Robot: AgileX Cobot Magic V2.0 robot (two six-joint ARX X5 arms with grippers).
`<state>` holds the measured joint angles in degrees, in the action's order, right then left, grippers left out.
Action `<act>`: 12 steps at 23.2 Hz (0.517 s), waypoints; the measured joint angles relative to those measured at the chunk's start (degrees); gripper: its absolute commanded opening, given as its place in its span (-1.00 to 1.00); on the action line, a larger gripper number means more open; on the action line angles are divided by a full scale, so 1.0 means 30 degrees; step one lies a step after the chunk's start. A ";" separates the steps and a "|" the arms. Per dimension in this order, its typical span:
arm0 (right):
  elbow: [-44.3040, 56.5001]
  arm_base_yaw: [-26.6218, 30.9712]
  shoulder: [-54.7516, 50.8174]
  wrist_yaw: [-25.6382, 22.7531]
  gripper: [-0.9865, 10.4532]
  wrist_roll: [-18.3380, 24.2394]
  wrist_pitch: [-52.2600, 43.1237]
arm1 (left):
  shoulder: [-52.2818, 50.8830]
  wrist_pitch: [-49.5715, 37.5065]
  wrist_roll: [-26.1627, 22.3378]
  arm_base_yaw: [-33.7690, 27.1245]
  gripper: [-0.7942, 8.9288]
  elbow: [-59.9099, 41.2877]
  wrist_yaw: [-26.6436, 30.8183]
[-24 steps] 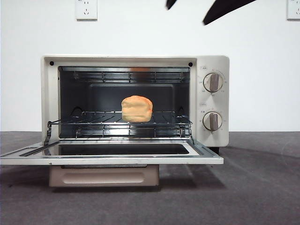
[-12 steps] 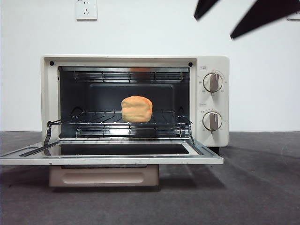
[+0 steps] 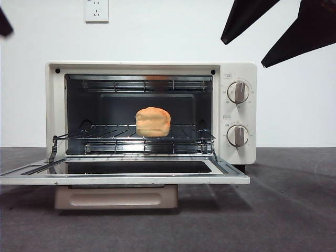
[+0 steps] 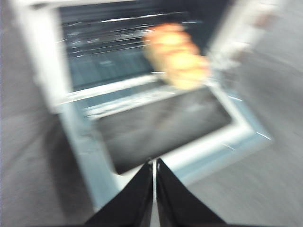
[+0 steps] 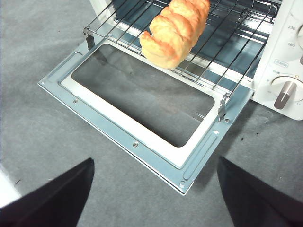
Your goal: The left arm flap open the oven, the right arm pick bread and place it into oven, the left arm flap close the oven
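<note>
The cream-white oven [image 3: 239,110] stands with its glass door [image 3: 126,178] flapped down flat. The golden-orange bread [image 3: 153,122] lies on the wire rack [image 3: 105,137] inside; it also shows in the right wrist view [image 5: 176,30] and, blurred, in the left wrist view [image 4: 177,56]. My right gripper [image 3: 242,53] is open and empty, high in the air above and in front of the oven's knob side; its own view [image 5: 155,161] looks down on the open door [image 5: 118,127]. My left gripper [image 4: 155,165] is shut and empty above the door's front edge [image 4: 213,146]. In the front view it shows only as a black tip [image 3: 3,22].
Two round knobs [image 3: 239,92] sit on the oven's right panel. A beige bar handle [image 3: 116,198] hangs under the open door. The oven stands on a grey cloth table [image 3: 283,210] before a white wall with sockets [image 3: 96,9].
The right gripper has moved right and lower in the front view and looks bigger. A black tip of the left arm has come in at the top left corner. The bread and door have not moved.
</note>
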<state>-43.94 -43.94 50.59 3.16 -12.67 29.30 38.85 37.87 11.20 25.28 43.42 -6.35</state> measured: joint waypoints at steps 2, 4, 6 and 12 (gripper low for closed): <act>0.0000 0.0000 0.0000 0.0000 -0.11 -0.0051 0.0022 | 0.0940 -0.1304 0.0335 -0.1603 -0.81 -0.0721 -0.0583; 0.0000 0.0000 0.0000 0.0000 -0.11 -0.0073 0.0087 | 0.2025 -0.1851 0.0481 -0.3330 -0.81 -0.0918 -0.2302; 0.0000 0.0000 0.0000 0.0000 -0.11 -0.0080 0.0087 | 0.3504 -0.2419 0.0423 -0.5071 -0.81 -0.0925 -0.3883; 0.0000 0.0000 0.0000 0.0000 -0.11 -0.0080 0.0080 | 0.8575 -0.3002 -0.0823 -0.7920 -0.81 -0.0925 -0.6885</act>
<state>-43.94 -43.94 50.59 3.16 -12.91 29.54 64.58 28.86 8.73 1.52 40.64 -27.00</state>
